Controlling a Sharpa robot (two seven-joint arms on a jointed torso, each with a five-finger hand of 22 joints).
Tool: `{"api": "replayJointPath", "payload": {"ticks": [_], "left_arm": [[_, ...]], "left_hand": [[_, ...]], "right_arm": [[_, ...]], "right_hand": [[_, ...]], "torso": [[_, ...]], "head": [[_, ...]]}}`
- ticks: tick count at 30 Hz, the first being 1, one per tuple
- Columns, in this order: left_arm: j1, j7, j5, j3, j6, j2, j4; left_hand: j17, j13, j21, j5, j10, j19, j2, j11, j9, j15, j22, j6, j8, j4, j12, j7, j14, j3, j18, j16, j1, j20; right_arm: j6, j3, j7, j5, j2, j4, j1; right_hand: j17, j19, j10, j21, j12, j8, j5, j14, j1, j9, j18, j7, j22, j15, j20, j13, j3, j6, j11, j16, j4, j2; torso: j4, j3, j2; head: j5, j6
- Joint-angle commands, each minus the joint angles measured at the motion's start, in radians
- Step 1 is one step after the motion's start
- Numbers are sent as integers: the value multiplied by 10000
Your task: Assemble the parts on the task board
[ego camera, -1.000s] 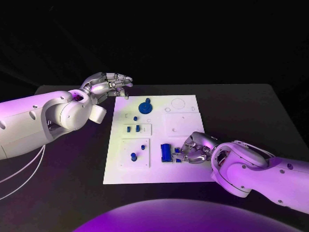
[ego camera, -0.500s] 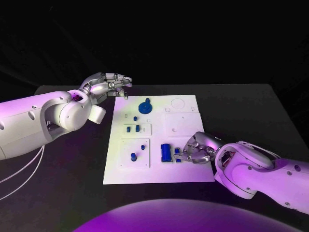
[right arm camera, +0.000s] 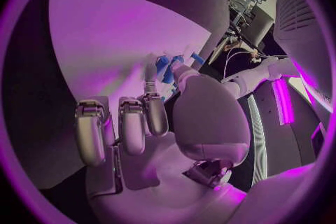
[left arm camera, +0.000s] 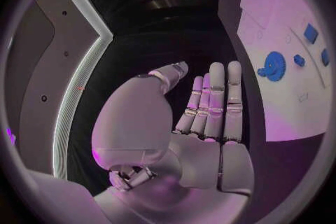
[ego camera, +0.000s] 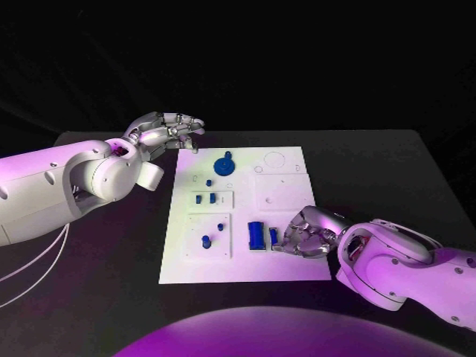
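Flat white rectangular task board (ego camera: 284,195) mid-table, small blue plastic parts on it. Left hand (ego camera: 165,129) off the far-left corner, fingers loosely curled, empty. Right hand (ego camera: 306,236) down beside the upright blue block (ego camera: 256,235); grip unclear. Likely risk: toppling the block or nudging the board.

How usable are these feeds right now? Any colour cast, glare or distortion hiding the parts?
Head view: purple light washes the arms and tints the task board, but the blue parts stay readable; the surroundings are dark. Left wrist view: fisheye bends the board's edge, and the left hand is patched with purple light. Right wrist view: strong purple cast, with the right hand blocking most of the parts.
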Motion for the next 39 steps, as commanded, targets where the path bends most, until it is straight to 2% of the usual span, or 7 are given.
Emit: {"api": "replayJointPath", "payload": {"ticks": [1, 16, 28, 35, 37, 38, 39], "left_arm": [[9, 61, 6, 7, 166, 11, 24], [9, 41, 6, 7, 169, -32, 51], [10, 129, 6, 7, 114, -39, 57], [9, 376, 95, 5, 222, -28, 36], [9, 565, 358, -1, 316, 5, 16], [8, 672, 513, -6, 340, 29, 7], [8, 757, 611, -10, 337, 50, -1]], "left_hand": [[13, -15, -17, 68, -29, -3, 78, -5, -14, -21, -12, -63, 60, -46, 67, 248, -73, -14, 187, 19, -51, 24], [14, -17, -16, 71, -30, -3, 76, -5, -16, -22, -12, -66, 62, -52, 70, 247, -74, -13, 188, 19, -51, 23], [14, -22, -13, 84, -10, -2, 80, -10, -22, -25, -15, -73, 73, -61, 89, 246, -72, -10, 189, 21, -55, 22], [14, -55, -59, 88, 4, -31, -49, -7, -52, -5, -73, -128, 113, 76, 135, 261, -87, -219, 182, 19, -359, 42], [34, -65, -181, 13, -18, -47, -376, -17, -52, 22, -218, -162, 200, 698, 210, 256, -102, -1018, 186, 48, -1187, 77], [46, -69, -256, -353, -40, -16, -353, -19, -49, 19, -328, -214, 265, 972, 268, 254, -120, -1418, 191, 60, -1220, 83], [51, -72, -286, -444, -46, 2, -342, -15, -55, 23, -377, -261, 283, 1107, 298, 265, -122, -1617, 191, 66, -1235, 84]], "right_arm": [[312, 0, 262, 19, 21, -20, -13], [516, 0, 125, 70, 306, -723, -18], [93, 0, 296, 182, 196, -611, -7], [-927, 1, 1969, 1902, -132, -568, 347], [-1104, 2, 2896, 2848, -145, -743, 508], [-1176, 2, 3360, 3340, -118, -898, 599], [-1236, 3, 3709, 3747, -84, -1049, 679]], "right_hand": [[2422, 1046, 425, 55, 52, -47, -22, 1026, 86, 2, -67, -14, 2633, -63, -75, 1714, 30, 48, -66, 34, 3, -15], [2459, 1046, 460, 55, 140, -18, -24, 1035, 184, 26, -67, -37, 2633, -75, -83, 1759, 100, 112, -84, 55, 56, 114], [2407, 1046, 444, 55, 93, -28, -12, 1023, 171, 32, -67, -24, 2633, -78, -87, 1736, 86, 91, -80, 26, 91, 95], [2125, 1046, 266, 55, -288, -217, 38, 950, 111, 33, -67, 127, 2633, 11, -28, 1554, 62, -328, 44, -144, 106, 83], [2012, 890, 87, -252, -641, -456, 29, 919, 266, -22, 7, 298, 2532, 126, 58, 1383, 192, -812, 187, -219, 57, 157], [1765, 667, -174, -689, -1185, -634, 22, 853, 424, -94, 109, 423, 2390, 214, 129, 1111, 327, -1140, 293, -378, -1, 201], [1595, 570, -326, -883, -1486, -706, 25, 807, 519, -129, 153, 481, 2327, 259, 177, 953, 416, -1266, 347, -490, -35, 223]], "torso": [[4, -1, 7], [12, 3, 12], [1, 3, -4], [-7, -33, -44], [-22, -56, -76], [-35, -76, -108], [-45, -92, -135]], "head": [[-6, -9], [52, -13], [37, -13], [-11, 104], [-33, 205], [-44, 249], [-58, 316]]}}
